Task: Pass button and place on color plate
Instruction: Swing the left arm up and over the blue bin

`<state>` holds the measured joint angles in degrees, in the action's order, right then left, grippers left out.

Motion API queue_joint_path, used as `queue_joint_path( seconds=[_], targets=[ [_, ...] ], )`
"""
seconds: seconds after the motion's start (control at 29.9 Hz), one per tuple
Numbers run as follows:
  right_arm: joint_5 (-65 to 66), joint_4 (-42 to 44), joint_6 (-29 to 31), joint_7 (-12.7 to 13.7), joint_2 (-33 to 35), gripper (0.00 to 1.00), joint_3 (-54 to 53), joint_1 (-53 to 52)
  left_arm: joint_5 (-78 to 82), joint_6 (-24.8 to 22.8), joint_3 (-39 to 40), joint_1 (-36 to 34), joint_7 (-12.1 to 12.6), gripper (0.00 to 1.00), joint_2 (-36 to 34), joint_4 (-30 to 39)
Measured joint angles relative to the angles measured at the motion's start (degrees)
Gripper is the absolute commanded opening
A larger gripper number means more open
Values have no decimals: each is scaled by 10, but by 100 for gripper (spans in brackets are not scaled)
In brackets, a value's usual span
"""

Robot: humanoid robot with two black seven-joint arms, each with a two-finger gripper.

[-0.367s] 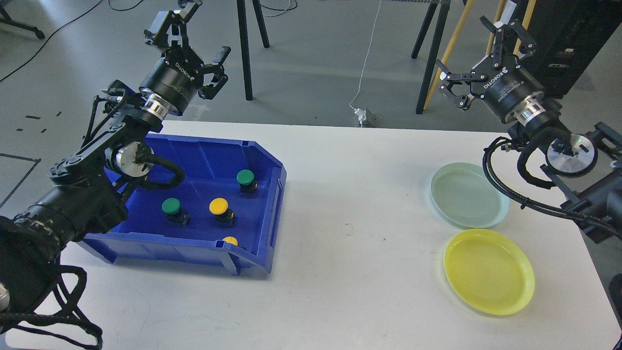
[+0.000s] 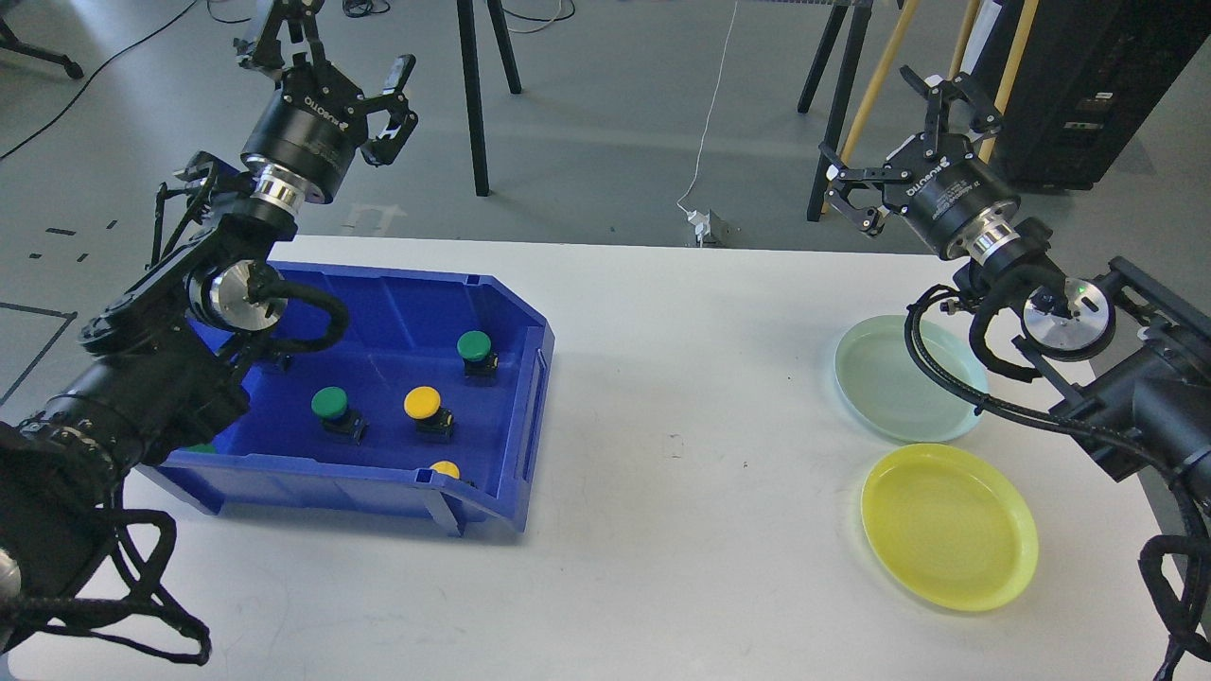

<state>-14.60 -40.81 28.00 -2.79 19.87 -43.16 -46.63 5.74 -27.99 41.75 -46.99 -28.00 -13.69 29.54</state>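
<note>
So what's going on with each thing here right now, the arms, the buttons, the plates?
Left gripper: fingers open, empty, raised behind the bin.
Right gripper: fingers open, empty, raised beyond the plates.
Blue bin: on the table, holding buttons.
Green buttons: upright in the bin.
Yellow button: upright in the bin; another partly hidden by the front wall, a third by the left arm.
Pale green plate: empty.
Yellow plate: empty.

Three green buttons, three yellow buttons, one blue bin, one pale green plate, one yellow plate, one tabletop
</note>
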Motion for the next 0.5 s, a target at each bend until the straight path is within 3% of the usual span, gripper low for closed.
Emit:
queue_joint_path(
  seconds=[0.13, 0.23, 0.37, 0.5],
  targets=[
    [0, 0, 0, 0, -1, 100, 0, -4, -9, 0, 39, 49, 0, 100, 31, -1],
    [0, 0, 0, 0, -1, 100, 0, -4, -10, 0, 64, 59, 0, 100, 12, 20],
    [0, 0, 0, 0, 3, 100, 0, -4, 32, 0, 46, 64, 0, 100, -66, 99],
    [0, 1, 0, -1, 7, 100, -2, -2, 180, 0, -9, 45, 0, 100, -162, 215]
  ],
)
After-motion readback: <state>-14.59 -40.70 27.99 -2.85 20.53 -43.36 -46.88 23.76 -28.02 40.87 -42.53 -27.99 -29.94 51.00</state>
